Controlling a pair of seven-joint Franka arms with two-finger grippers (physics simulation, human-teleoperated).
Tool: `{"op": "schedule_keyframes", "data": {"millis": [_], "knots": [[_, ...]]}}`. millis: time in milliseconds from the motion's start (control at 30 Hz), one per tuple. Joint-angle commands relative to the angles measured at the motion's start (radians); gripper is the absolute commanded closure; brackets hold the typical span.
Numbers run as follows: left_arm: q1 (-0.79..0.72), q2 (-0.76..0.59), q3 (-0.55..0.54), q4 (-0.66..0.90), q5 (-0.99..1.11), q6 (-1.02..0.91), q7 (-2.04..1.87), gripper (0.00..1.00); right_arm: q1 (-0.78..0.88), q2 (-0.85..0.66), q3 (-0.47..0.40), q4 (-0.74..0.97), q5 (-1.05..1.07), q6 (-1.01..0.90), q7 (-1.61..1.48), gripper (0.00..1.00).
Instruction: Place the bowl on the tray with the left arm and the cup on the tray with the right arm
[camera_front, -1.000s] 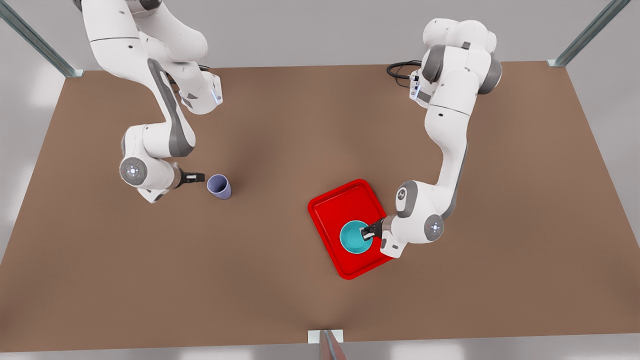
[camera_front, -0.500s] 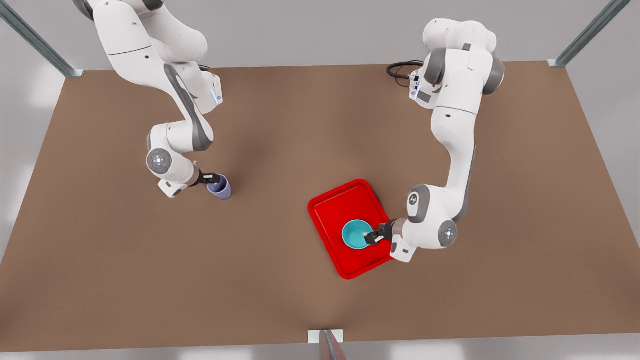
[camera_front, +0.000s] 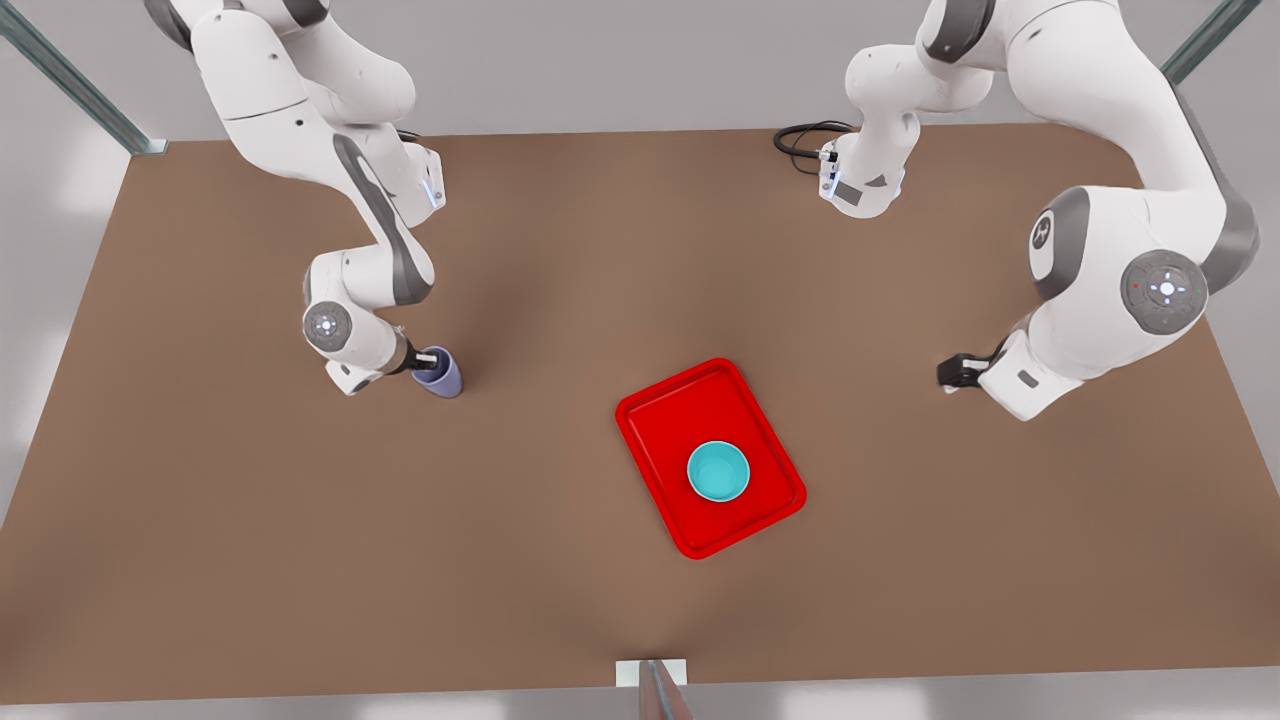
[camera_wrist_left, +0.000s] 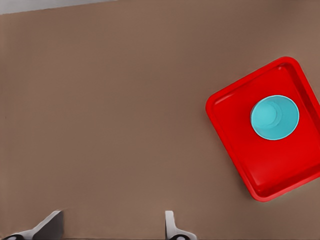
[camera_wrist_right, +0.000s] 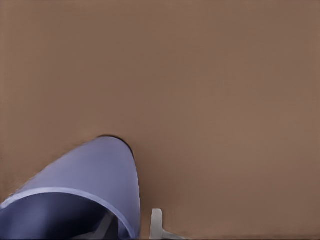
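Note:
The teal bowl (camera_front: 718, 471) (camera_wrist_left: 274, 117) sits upright inside the red tray (camera_front: 655, 415) (camera_wrist_left: 231, 125), near the tray's middle. My left gripper (camera_front: 945, 373) (camera_wrist_left: 110, 222) hangs open and holds nothing, high over the table at the front view's right, well clear of the tray. The lavender cup (camera_front: 447, 380) (camera_wrist_right: 90, 170) stands on the table at the front view's left. My right gripper (camera_front: 425, 362) (camera_wrist_right: 131, 227) is at its rim. One finger is inside the cup and the other finger (camera_wrist_right: 156, 222) is outside the wall with a thin gap, so it is open.
A black cable (camera_front: 800, 140) loops at the back by the left arm's base. Metal frame posts (camera_front: 650, 690) stand at the table's front middle and back corners. Bare brown table (camera_front: 560, 300) lies between cup and tray.
The left gripper let go of the bowl and drew up and away toward the front view's right. The right gripper slid onto the cup's rim. Bowl and cup stayed put.

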Motion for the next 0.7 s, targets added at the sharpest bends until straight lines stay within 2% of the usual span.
{"op": "schedule_keyframes", "data": {"millis": [0,333,633,667], "knots": [[0.000,0.001,-0.001,0.002,0.077,-0.002,0.001,0.00,-0.003,0.000,0.002,0.000,0.000,0.000,0.000,0.79],[0.000,-0.002,0.000,0.008,0.069,-0.032,-0.001,0.00,0.006,0.015,0.020,0.013,0.000,0.022,0.005,0.79],[0.000,-0.002,0.002,0.008,0.071,-0.034,-0.015,0.00,0.052,0.016,0.069,0.158,-0.001,-0.087,0.029,0.79],[0.000,-0.002,0.002,0.008,0.072,-0.040,-0.013,0.00,0.084,0.019,0.072,0.207,0.000,-0.152,0.057,0.79]]}}
